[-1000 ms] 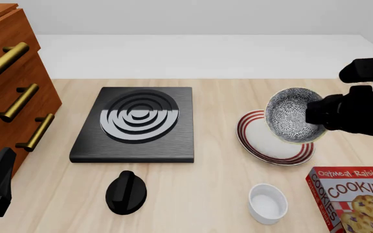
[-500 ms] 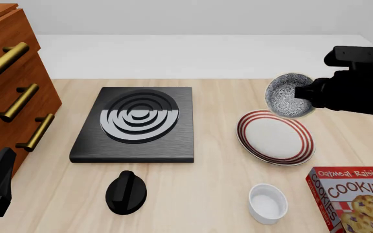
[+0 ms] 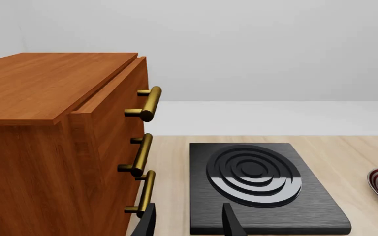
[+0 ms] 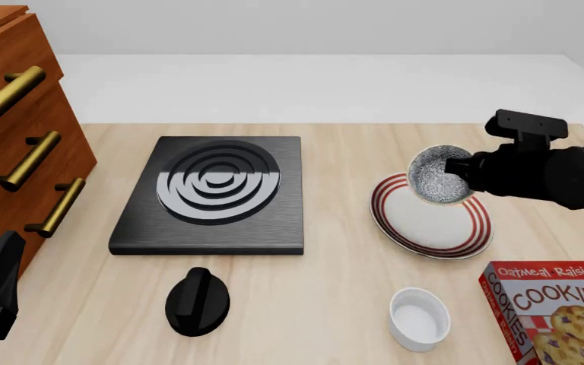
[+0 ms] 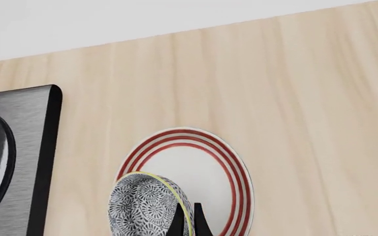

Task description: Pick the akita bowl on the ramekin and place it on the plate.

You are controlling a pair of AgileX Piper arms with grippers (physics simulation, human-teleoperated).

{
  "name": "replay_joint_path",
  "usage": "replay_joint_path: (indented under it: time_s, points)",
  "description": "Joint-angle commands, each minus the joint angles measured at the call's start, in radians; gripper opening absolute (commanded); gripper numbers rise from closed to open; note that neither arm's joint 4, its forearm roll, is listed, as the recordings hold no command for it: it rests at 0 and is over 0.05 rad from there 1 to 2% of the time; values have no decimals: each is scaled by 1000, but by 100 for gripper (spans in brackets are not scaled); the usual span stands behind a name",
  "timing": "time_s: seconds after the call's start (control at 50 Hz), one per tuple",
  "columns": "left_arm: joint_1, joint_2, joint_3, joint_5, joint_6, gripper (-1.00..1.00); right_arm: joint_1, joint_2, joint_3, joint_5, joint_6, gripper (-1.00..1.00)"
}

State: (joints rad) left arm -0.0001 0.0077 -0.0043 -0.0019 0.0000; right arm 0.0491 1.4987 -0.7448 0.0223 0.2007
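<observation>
The akita bowl [image 4: 438, 176] hangs tilted at right of centre in the front view, over the plate [image 4: 459, 242], its rim pinched by the right gripper [image 4: 458, 173]. The left gripper [image 3: 187, 222] is parted, holding nothing.

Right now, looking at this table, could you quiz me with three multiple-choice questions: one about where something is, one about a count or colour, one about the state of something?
1. Where is the akita bowl?
A. inside the ramekin
B. held over the plate
C. on the stove plate

2. How many brass handles show on the wooden drawers in the front view?
A. one
B. three
C. five

3. What are the right gripper's jaws doing?
A. shut on the bowl's rim
B. wide open and empty
C. gripping the cookie box

Answers:
1 B: the speckled bowl hangs tilted above the red-ringed plate, and the white ramekin stands empty nearer the camera.
2 B: three handles sit on the drawers.
3 A: the right wrist view shows both jaws pinching the rim.
</observation>
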Motion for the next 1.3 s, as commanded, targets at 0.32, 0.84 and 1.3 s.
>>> replay_joint_path:
  time_s: [0.32,0.84,1.3]
  points:
    - [0,0,0,0,0,100,-2,109,39,-114,107,-100]
    - [0,0,0,0,0,100,-9,211,44,-191,135,-100]
    - [0,0,0,0,0,100,-20,260,59,-242,151,-100]
